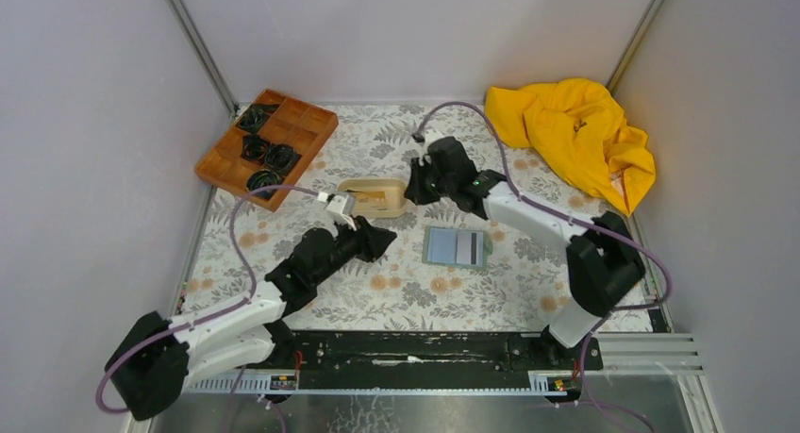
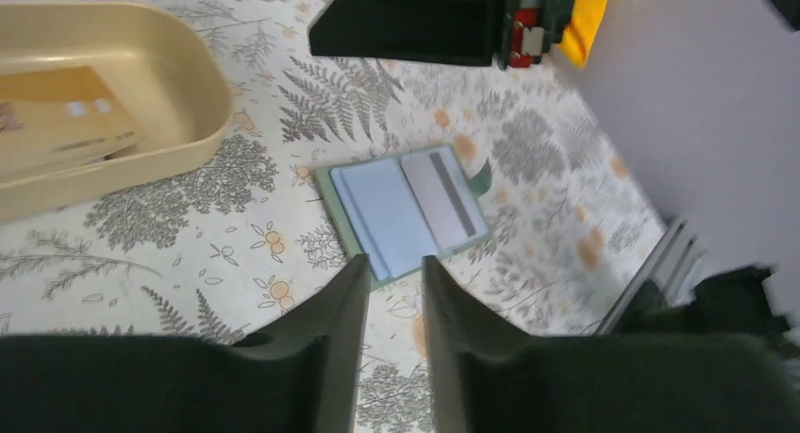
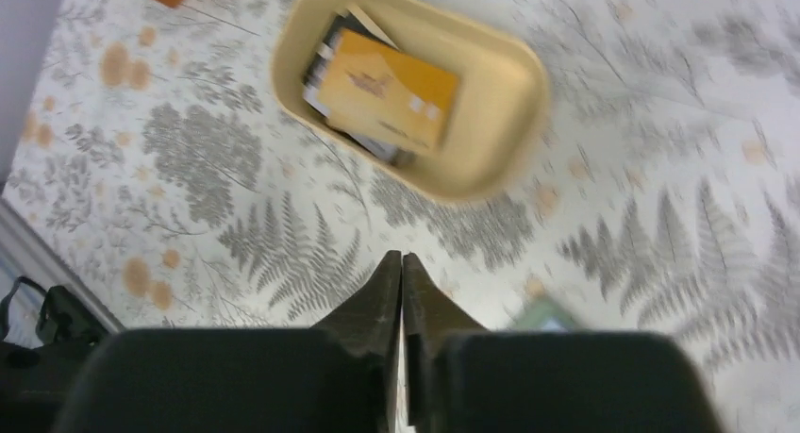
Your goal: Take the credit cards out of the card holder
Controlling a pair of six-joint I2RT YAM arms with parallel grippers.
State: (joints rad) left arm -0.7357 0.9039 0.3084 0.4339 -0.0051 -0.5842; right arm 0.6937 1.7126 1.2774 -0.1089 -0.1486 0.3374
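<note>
Wallet (image 1: pixel 455 246) open, cards (image 3: pixel 387 98) in tray (image 3: pixel 514 112)
Left claw (image 2: pixel 394 273), slightly spread, lines up on the wallet's striped card (image 2: pixel 441 195); right claw (image 3: pixel 403 268), pressed together, empty, over the tray

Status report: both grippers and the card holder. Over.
Left gripper barely open, empty, near the open card holder. Right gripper shut, empty, by the beige tray. Orange card tops stack in tray. Path clear.
</note>
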